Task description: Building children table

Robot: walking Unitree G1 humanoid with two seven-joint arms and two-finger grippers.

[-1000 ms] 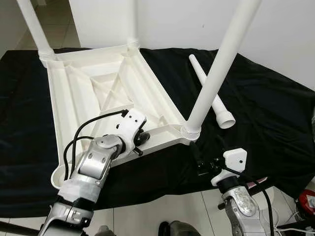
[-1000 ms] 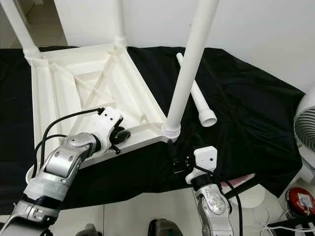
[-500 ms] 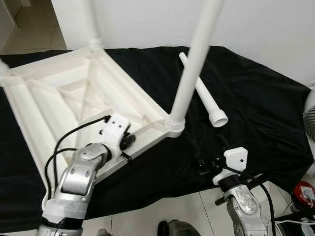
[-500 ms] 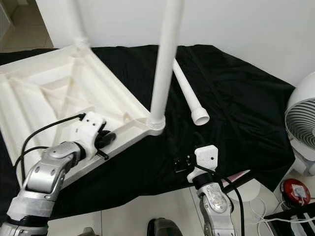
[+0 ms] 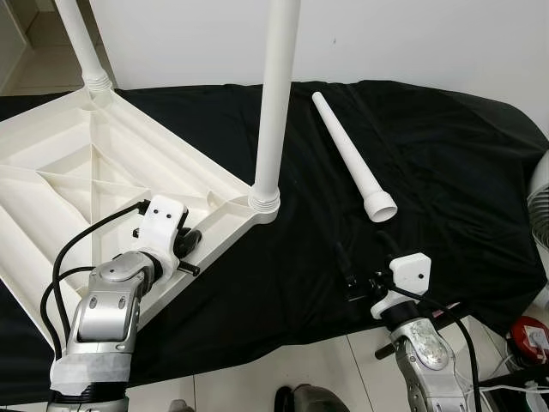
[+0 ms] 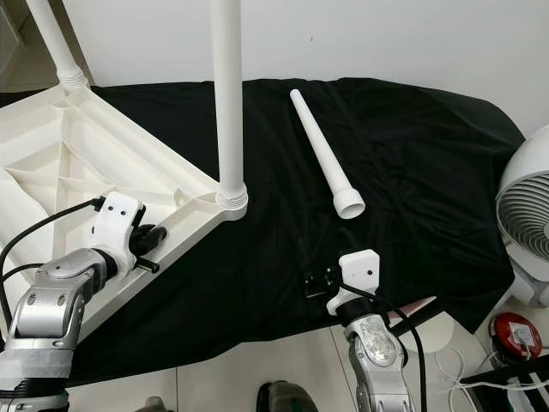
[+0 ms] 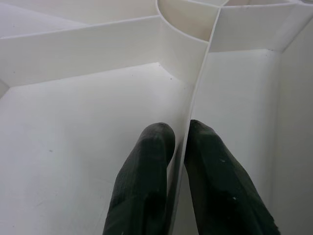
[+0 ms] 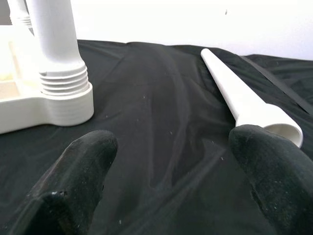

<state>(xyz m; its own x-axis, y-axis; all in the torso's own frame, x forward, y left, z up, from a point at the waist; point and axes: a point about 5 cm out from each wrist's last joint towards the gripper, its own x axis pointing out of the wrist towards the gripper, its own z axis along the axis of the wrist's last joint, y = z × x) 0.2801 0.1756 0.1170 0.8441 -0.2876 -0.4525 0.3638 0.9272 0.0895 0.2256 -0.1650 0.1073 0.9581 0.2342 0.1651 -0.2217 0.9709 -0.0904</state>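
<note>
I see the upturned white tabletop (image 5: 77, 184) on the black cloth (image 5: 446, 172), my left gripper (image 5: 190, 251) at its near edge beside a screwed-in leg (image 5: 273, 112); a loose leg (image 5: 356, 163) lies right of it.

A black cloth (image 5: 446, 172) covers a low surface set against a plain white wall (image 5: 412, 39). Pale glossy floor tiles (image 5: 257, 378) show along the near edge, and beige tiles (image 5: 43, 73) lie beyond the far left corner. A white fan (image 6: 525, 227) stands at right, near a red object (image 6: 515, 330) and cables (image 6: 506, 378).
</note>
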